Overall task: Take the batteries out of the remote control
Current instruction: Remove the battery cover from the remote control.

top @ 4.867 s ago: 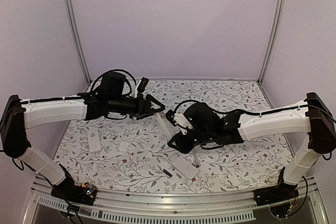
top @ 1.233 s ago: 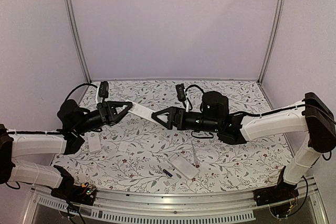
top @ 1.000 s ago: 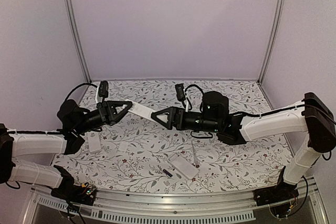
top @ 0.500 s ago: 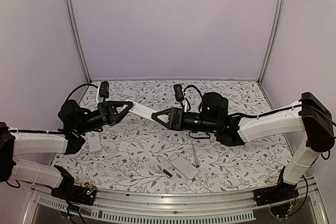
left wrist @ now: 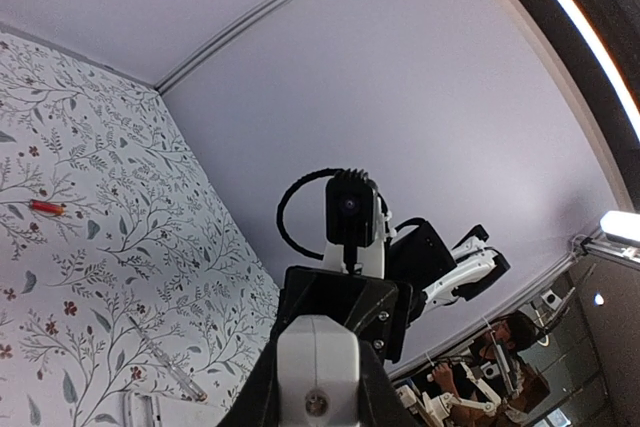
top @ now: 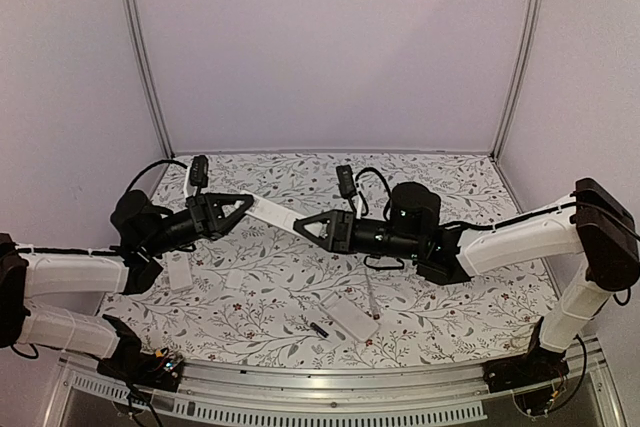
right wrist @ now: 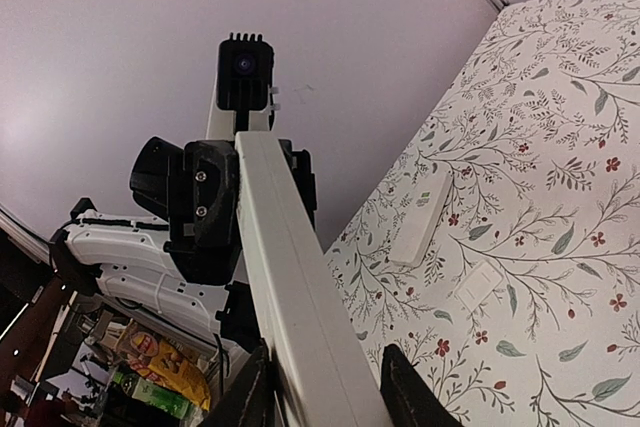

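The left end effector point(top: 245, 204) and right end effector point(top: 300, 228) are each clenching one end of the remote point(top: 272, 213), steadying it above the worktop point(top: 450, 297), likely for unloading; one battery point(top: 318, 329) is lying well apart from it.

The tabletop point(top: 250, 292) is white, printed all over with grey-green leafy sprigs and small dark-red flowers. The remote point(top: 272, 212) is plain white, a touch creamier in the right wrist view. A second remote point(top: 350, 315) and a third remote point(top: 180, 270) are white too. The red battery point(left wrist: 45, 207) has a gold tip. The dark battery point(top: 319, 329) looks near black. The left arm point(top: 75, 274) and right arm point(top: 510, 237) have white shells, black joints and black jaws. The wall point(top: 330, 47) is pale lilac, and the posts point(top: 140, 47) are silver.
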You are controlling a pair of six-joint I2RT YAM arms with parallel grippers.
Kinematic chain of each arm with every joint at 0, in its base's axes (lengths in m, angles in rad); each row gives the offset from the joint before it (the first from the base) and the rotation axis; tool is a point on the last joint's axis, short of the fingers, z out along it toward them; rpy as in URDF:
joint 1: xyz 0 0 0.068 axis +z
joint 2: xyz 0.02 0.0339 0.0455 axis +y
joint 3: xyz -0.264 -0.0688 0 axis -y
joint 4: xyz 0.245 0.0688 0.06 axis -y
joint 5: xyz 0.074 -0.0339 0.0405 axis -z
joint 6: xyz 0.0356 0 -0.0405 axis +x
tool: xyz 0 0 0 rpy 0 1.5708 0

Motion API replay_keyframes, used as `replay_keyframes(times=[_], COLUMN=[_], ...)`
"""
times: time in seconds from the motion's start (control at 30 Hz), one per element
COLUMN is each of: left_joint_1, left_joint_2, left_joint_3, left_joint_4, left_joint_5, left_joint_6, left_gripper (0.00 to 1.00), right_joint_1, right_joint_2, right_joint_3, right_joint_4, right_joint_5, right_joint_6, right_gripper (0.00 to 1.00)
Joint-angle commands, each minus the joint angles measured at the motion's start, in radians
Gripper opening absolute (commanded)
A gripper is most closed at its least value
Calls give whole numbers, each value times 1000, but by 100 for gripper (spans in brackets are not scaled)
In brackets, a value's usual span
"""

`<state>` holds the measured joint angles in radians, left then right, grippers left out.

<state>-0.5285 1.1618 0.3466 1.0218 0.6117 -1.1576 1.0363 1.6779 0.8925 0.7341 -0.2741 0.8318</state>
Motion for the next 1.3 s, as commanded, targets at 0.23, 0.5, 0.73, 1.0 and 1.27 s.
replay_keyframes(times=[0.23, 0.5, 0.73, 1.0, 1.27], left_joint_1=[-8, -8, -10, -8, -8], left_joint_2=[-34, -24, -19, -16, -17], left_joint_3=[5, 5, 1, -1, -2], left_joint_4=[68, 75, 81, 88, 96], left_joint_5=[-6, -1, 5, 7, 9], left_joint_6=[-23, -21, -22, -26, -33], left_gripper=[0, 0, 0, 0, 0], right_joint_1=[2, 2, 2, 2, 2], right_joint_2=[-27, -8, 14, 30, 37], right_joint_3=[-40, 12, 44, 65, 49], right_joint_4=[-23, -15, -6, -4, -4], right_joint_5=[13, -1, -4, -9, 11], right_joint_6=[10, -3, -2, 5, 32], right_gripper=[40, 64, 72, 70, 45])
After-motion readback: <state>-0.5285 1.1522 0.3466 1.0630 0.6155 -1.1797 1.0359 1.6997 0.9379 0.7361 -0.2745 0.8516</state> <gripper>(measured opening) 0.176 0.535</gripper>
